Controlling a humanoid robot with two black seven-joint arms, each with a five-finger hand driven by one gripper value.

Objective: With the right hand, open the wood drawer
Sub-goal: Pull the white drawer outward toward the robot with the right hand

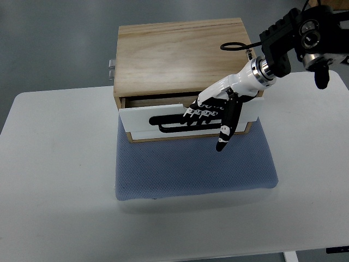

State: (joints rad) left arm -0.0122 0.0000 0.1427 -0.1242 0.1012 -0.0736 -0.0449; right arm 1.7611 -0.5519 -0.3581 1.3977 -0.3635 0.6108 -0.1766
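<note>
A light wood drawer box [180, 54] stands at the back of a blue mat [193, 164]. Its white drawer front [142, 117] with a black bar handle [166, 124] is pulled out a little, more on the left side, leaving a gap. My right hand [210, 117] comes in from the upper right. Its fingers [199, 113] are curled over the handle and the top edge of the drawer front. The thumb [223, 136] points down in front of the drawer. The left arm does not show.
The white table [54, 180] carries the mat and box. A metal hinge or latch [111, 68] sticks out at the box's back left. A black cable loop [234, 46] hangs over the box top near my wrist.
</note>
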